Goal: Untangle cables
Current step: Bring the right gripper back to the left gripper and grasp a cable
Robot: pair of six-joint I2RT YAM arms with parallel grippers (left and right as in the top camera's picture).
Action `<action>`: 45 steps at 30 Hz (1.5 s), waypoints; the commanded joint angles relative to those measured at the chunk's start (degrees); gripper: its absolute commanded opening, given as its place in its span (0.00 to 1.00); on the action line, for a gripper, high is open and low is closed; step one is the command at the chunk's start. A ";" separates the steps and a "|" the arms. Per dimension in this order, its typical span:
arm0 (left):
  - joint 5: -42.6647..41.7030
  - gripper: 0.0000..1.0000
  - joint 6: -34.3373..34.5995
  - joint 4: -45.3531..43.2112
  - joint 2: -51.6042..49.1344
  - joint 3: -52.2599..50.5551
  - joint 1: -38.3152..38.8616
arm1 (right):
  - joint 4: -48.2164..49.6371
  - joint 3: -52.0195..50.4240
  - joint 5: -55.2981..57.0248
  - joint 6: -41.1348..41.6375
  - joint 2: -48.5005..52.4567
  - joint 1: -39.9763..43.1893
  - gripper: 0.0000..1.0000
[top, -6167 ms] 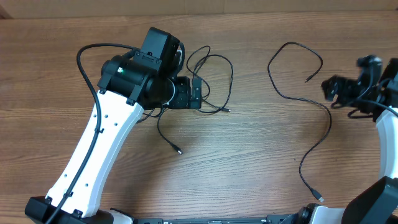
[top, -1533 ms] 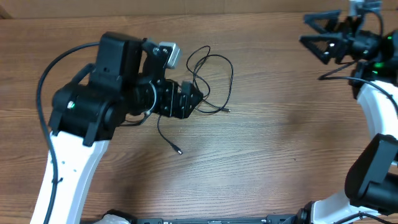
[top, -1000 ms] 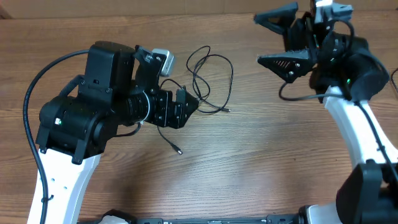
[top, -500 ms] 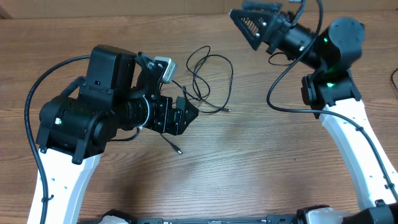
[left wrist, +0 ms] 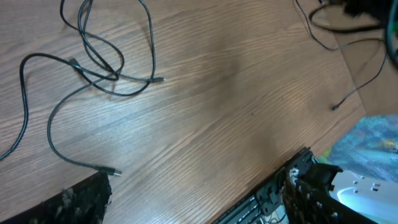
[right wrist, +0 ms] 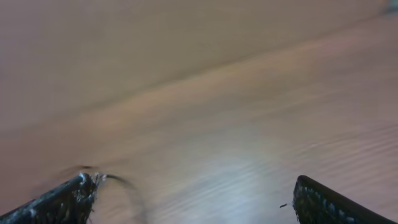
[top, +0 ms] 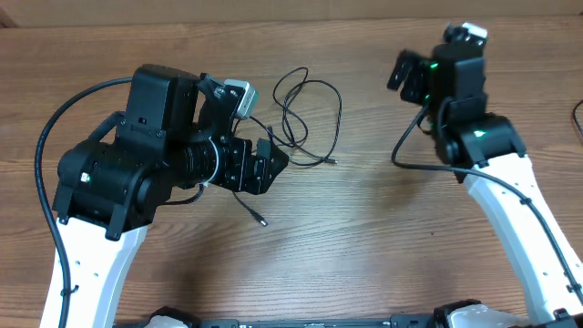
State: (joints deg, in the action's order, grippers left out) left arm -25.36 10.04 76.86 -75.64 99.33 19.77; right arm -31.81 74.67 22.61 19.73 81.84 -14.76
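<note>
A tangle of thin black cables (top: 305, 109) lies on the wooden table at centre top. One strand runs down to a plug tip (top: 261, 220). My left gripper (top: 269, 162) is open and empty just left of the tangle. In the left wrist view the tangle (left wrist: 102, 62) lies ahead of the wide-apart fingers (left wrist: 81, 202). Another strand with a plug tip (left wrist: 336, 107) lies far right there. My right gripper (top: 407, 75) is raised at upper right. Its wrist view is blurred. The fingers (right wrist: 62, 202) stand wide apart, with a faint strand (right wrist: 121, 183) beside the left one.
A black wire (top: 398, 150) attached to the right arm loops in the air and runs over the arm. The table's front edge and a blue object (left wrist: 373, 137) show at the lower right of the left wrist view.
The right arm has swung across from the far right and turned its wrist. The left arm has risen and shifted a little; the tangle has stayed put.
</note>
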 commanded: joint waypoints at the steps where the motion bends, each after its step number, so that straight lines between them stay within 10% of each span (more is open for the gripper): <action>1: -0.22 0.88 -0.98 0.07 0.76 -0.07 -0.24 | -1.42 0.76 13.49 -3.72 -1.38 -2.43 1.00; 10: 0.31 0.87 -1.05 1.75 0.74 -0.07 -0.24 | -2.62 0.76 -1.09 -3.69 -1.38 -3.17 1.00; 20: 9.77 0.60 6.27 0.42 0.76 -0.24 -0.24 | -1.92 0.68 -42.10 -12.07 -0.52 -3.37 1.00; 31: 14.82 0.58 11.58 0.00 0.76 -4.76 -0.24 | -1.03 0.15 -50.25 -13.31 7.43 -4.61 1.00; 45: 4.94 0.66 8.09 -0.39 0.76 -8.96 -0.24 | 5.29 0.15 -48.00 -35.21 21.16 -13.18 1.00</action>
State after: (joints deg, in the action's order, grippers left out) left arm -18.65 20.38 76.69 -75.53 90.65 19.77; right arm -28.29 74.67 -29.10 -11.25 100.60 -26.39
